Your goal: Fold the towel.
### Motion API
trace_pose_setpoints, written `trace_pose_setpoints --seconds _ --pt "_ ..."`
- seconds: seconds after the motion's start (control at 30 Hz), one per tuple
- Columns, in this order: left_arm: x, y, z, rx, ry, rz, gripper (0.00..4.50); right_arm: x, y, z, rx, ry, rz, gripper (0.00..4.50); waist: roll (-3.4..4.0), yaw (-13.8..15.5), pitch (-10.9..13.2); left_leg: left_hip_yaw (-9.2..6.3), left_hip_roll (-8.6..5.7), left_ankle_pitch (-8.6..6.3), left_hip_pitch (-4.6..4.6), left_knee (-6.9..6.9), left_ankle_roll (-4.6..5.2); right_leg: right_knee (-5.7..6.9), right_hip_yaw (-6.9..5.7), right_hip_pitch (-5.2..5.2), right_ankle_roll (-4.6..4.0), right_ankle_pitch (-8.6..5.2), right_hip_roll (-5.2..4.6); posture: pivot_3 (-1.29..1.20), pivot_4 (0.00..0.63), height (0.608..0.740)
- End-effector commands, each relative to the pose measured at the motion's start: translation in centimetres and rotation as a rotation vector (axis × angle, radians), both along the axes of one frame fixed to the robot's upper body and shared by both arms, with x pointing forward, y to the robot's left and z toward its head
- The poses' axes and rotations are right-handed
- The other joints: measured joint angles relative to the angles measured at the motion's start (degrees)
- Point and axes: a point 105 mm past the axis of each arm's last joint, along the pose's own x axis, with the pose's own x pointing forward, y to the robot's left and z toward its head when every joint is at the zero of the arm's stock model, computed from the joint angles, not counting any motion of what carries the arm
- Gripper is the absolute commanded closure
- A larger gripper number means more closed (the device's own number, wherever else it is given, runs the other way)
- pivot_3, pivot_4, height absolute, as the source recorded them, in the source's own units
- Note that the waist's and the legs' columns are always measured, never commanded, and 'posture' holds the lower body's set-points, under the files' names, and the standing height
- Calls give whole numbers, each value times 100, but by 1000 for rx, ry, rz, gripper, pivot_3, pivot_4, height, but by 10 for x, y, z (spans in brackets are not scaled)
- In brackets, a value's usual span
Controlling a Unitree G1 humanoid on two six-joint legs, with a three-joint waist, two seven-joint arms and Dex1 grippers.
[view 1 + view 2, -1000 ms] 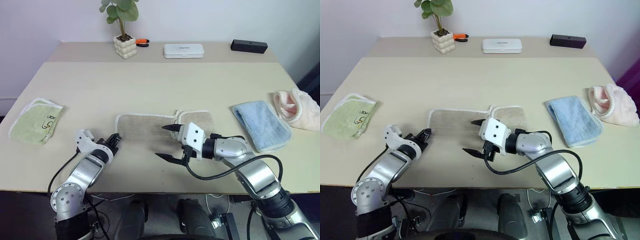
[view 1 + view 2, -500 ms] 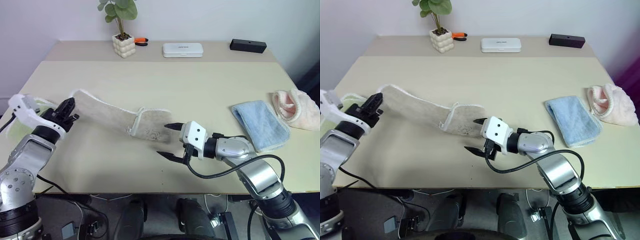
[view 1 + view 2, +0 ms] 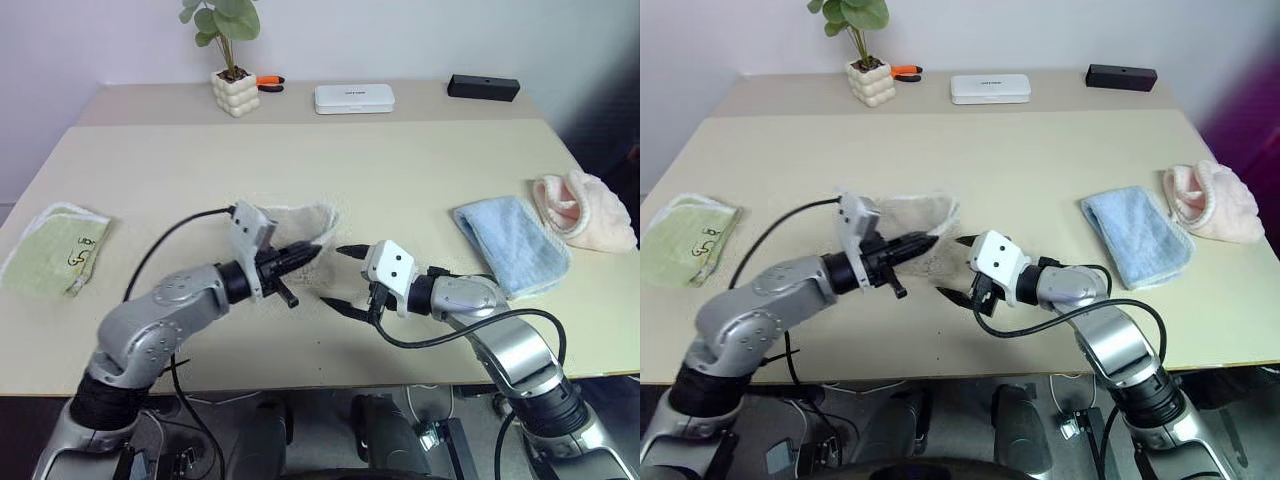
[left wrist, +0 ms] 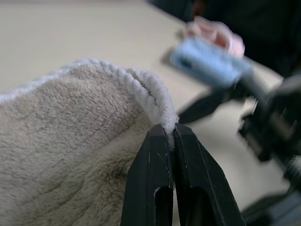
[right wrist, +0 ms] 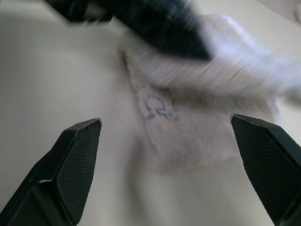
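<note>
Beige tabletop [image 3: 420, 170], mid-front: towel [image 3: 300, 222] bunched, tan terry with whitish corded edge, its lower part hidden behind left arm. Left claw [image 4: 170, 134] pinches the cord. Right claw [image 3: 338, 280] gapes empty beside it.

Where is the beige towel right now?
The towel is near the middle of the table, bunched between the two hands: the left hand pinches its corded edge, and the open right hand waits beside it.

Beige terry towel [image 4: 70, 141] with whitish corded edge. Light blue towel [image 3: 510, 243], pink cloth [image 3: 585, 208], pale green towel [image 3: 55, 250] on cream tabletop [image 3: 300, 165].
</note>
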Motion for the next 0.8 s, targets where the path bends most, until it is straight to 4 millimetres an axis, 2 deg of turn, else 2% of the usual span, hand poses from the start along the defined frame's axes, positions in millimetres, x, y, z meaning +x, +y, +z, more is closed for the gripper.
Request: trace_pose_setpoints --seconds 0.03,0.07,0.13,0.27,0.37,0.4,0.47,0.5,0.53,0.6,0.67,0.7,0.8 --pt "2 -2 6 -16 -44 -17 4451 1 -5 10 7 -52 -21 0 0 10 0 0 0 0 0 1 0 0 0 1 0 0 0 0 150 738" --pt "2 -1 6 -24 -41 -14 3848 2 -7 10 5 -53 -27 0 0 12 0 0 0 0 0 2 0 0 0 1 0 0 -1 0 150 738" --pt "3 2 8 -34 -41 3 3082 2 -8 10 2 -54 -34 0 0 14 0 0 0 0 -2 3 0 0 0 1 1 0 -2 0 150 738" --pt "-5 15 20 -112 -21 15 1133 6 -11 11 -3 -63 -56 0 0 -6 0 -1 0 0 -1 3 0 0 0 1 2 1 -2 0 150 738" --pt "-15 36 29 -157 -8 27 1133 13 -17 14 4 -61 -92 0 0 -18 0 -3 1 0 -1 1 0 3 0 -3 2 1 -1 0 150 738" --pt "-17 48 36 -194 -23 57 1088 17 -22 15 6 -60 -117 253 0 -13 1 -3 2 0 0 1 0 4 0 -3 2 1 -1 0 150 738" --pt "-11 70 47 -219 -63 156 1715 24 -28 20 26 -62 -140 848 1 3 1 -3 2 0 0 3 0 5 0 -2 0 0 -1 0 150 738" --pt "-5 78 48 -202 -78 210 1981 26 -29 25 44 -68 -143 1320 0 23 1 -3 2 0 0 7 0 5 0 0 0 0 -2 0 150 738" --pt "0 84 47 -179 -88 250 2461 29 -25 32 81 -74 -141 1856 0 32 1 -4 0 0 0 9 0 5 -1 3 0 0 -2 0 150 738" --pt "8 88 43 -138 -103 294 3539 31 -16 47 160 -75 -124 2958 0 24 1 -4 -2 0 1 11 0 4 0 6 0 0 -3 0 150 738" --pt "17 82 30 -54 -105 307 4500 32 -1 58 234 -52 -92 3983 0 16 1 -4 -2 0 1 9 0 4 -1 6 1 1 -2 0 150 738" --pt "19 78 26 -37 -106 301 4500 32 5 60 249 -39 -80 4459 0 14 1 -4 -2 0 1 5 0 4 0 4 4 2 -1 0 150 738" --pt "31 65 7 -3 -78 300 4500 35 25 46 211 -3 -39 4459 0 17 0 -4 -2 0 1 2 0 4 -1 3 18 10 -1 0 150 738"
